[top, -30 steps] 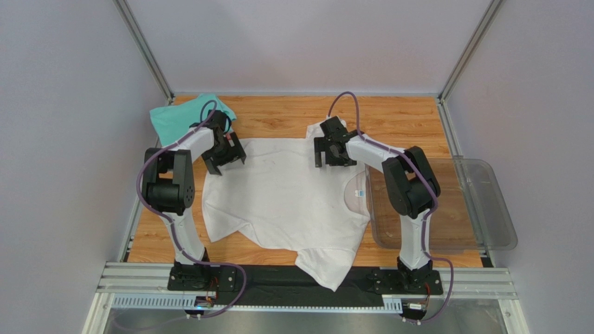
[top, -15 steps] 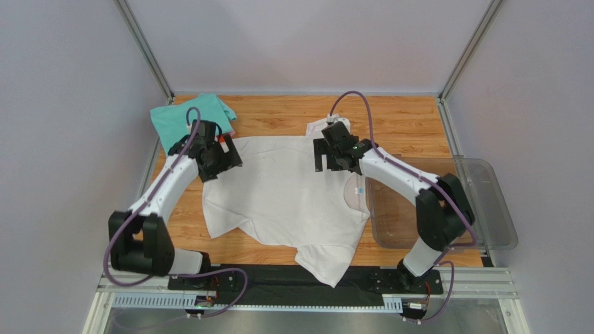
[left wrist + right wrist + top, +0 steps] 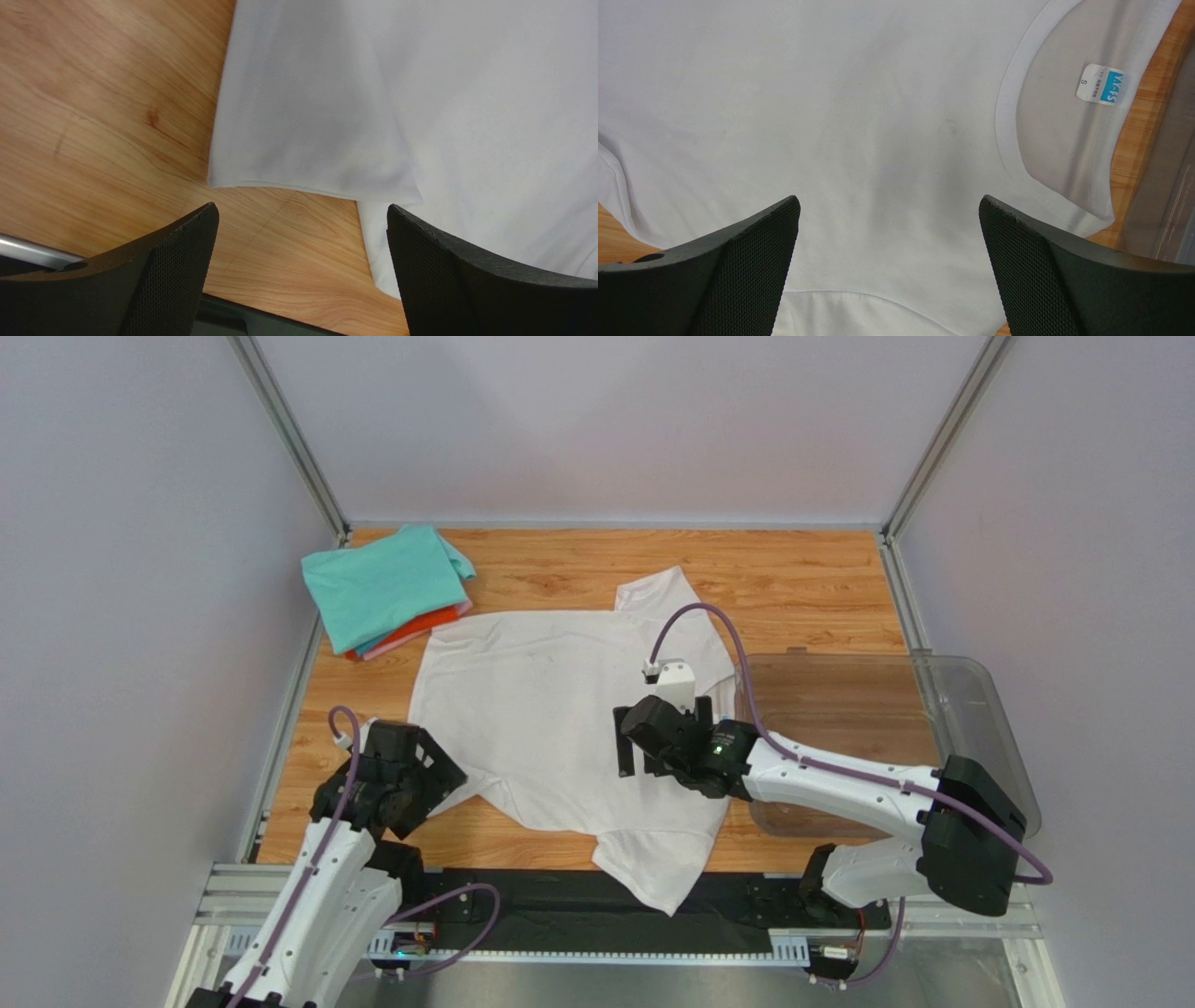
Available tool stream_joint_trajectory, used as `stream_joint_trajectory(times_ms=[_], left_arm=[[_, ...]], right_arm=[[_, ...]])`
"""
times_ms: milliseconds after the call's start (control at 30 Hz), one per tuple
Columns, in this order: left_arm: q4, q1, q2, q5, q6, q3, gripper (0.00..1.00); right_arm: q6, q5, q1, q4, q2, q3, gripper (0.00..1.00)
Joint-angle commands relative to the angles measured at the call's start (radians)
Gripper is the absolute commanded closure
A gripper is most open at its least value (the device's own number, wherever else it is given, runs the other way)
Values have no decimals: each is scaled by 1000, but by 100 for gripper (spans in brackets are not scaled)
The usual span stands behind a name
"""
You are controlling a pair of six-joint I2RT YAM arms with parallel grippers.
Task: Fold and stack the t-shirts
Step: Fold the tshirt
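Shirts: one white t-shirt (image 3: 547, 693) spread flat on the table (image 3: 786, 567), one folded stack (image 3: 386, 588) far-left, teal on top, pink, blue and orange-red edges beneath | white one runs left-right, collar toward the single clear bin (image 3: 982, 742) | left gripper (image 3: 302, 210) over hem corner, jaws apart, empty | right gripper (image 3: 889, 203) near collar, jaws apart, empty

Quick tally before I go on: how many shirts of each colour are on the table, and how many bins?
White shirt: 1
Teal shirt: 1
Orange-red shirt: 1
Pink shirt: 1 (only an edge shows under the teal)
Blue shirt: 1
Clear bin: 1
Total: 6 things, 5 of them shirts
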Motion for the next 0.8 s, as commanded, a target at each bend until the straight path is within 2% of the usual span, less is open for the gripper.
stream_joint_trajectory(times_ms=[0, 133, 267, 433, 467, 600, 700, 767], left_arm=[[-60, -4, 32, -97, -118, 3, 6], [-59, -4, 129, -172, -130, 1, 9], [-66, -4, 221, -192, -135, 29, 21], [-51, -4, 216, -203, -133, 27, 26], [-40, -4, 215, -197, -126, 26, 33], [-7, -4, 228, -188, -109, 20, 36], [73, -4, 262, -127, -72, 3, 45], [109, -4, 297, -111, -67, 0, 57]], right_arm=[[69, 94, 7, -4, -17, -12, 0], [69, 104, 6, 5, -28, -25, 0], [65, 110, 6, 12, -28, -36, 0], [61, 118, 4, 10, -28, -37, 0], [60, 118, 4, 12, -30, -39, 0], [58, 120, 6, 12, -36, -45, 0], [61, 121, 4, 12, -48, -52, 0], [63, 123, 4, 10, -59, -58, 0]])
